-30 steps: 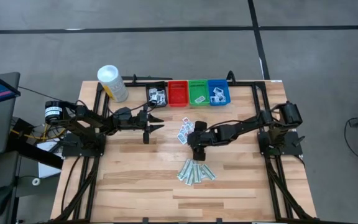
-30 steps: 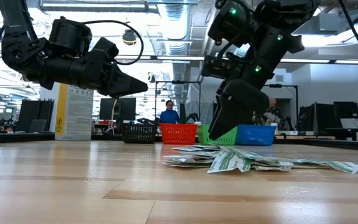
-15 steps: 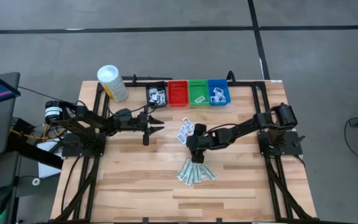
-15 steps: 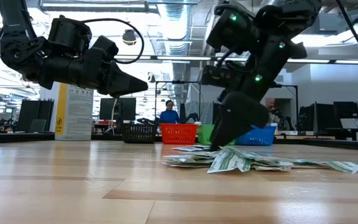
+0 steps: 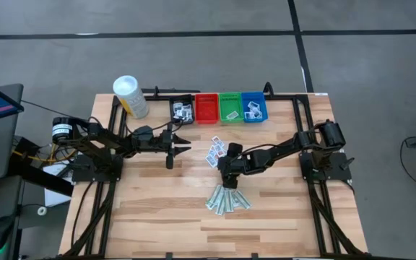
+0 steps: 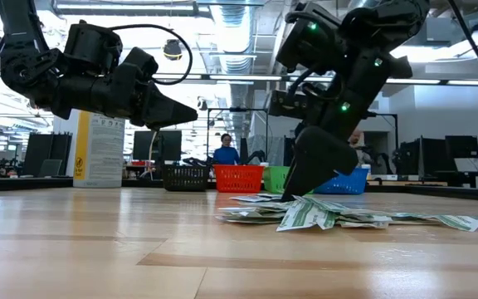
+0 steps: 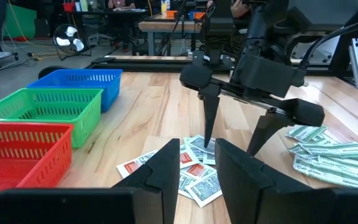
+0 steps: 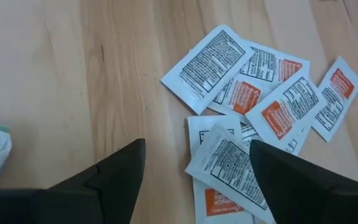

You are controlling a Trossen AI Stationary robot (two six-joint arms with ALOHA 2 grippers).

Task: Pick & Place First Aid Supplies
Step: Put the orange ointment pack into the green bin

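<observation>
Near the counter's middle I hold the right gripper (image 5: 226, 175) spread wide, straddling the red-print packets (image 8: 253, 112) to pinch one; left gripper (image 5: 180, 146) waits partly open, empty.

Four bins (image 5: 219, 107) stood in a row along the table's (image 5: 157, 209) far edge, a canister (image 5: 131, 96) to their left. Squarish packets (image 5: 214, 153) lay before the bins near the table's middle; wrapped strips (image 5: 227, 200) lay nearer the front edge.
</observation>
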